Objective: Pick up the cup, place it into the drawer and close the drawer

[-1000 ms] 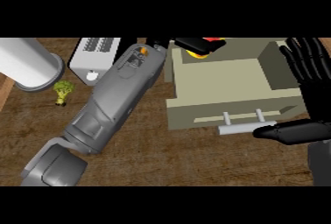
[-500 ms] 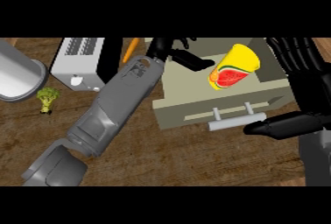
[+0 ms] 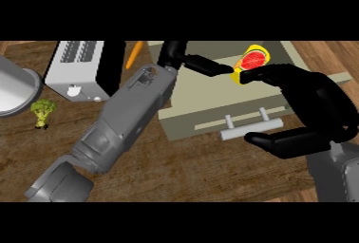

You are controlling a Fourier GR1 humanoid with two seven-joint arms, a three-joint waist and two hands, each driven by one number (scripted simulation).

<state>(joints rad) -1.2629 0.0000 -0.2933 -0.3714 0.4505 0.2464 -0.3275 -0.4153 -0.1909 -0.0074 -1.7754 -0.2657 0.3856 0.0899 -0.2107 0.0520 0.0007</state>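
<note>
I'm on the closing step: my left robot hand (image 3: 188, 59) is empty and the cup (image 3: 251, 62) lies in the drawer (image 3: 210, 95). My right robot hand (image 3: 316, 114), fingers over the drawer, has its thumb near the handle (image 3: 251, 129); next I should close the drawer.

Hidden and cut off from my head view

My right hand (image 3: 319, 102) covers part of the cup (image 3: 251, 61); my left hand (image 3: 184, 57) and the pot (image 3: 14, 90) are cut by picture edges.

A white toaster (image 3: 79, 69) stands near the counter's (image 3: 182, 166) far left edge — a steel pot (image 3: 15, 90) beside it at the left edge, a broccoli floret (image 3: 42, 112) just in front.
</note>
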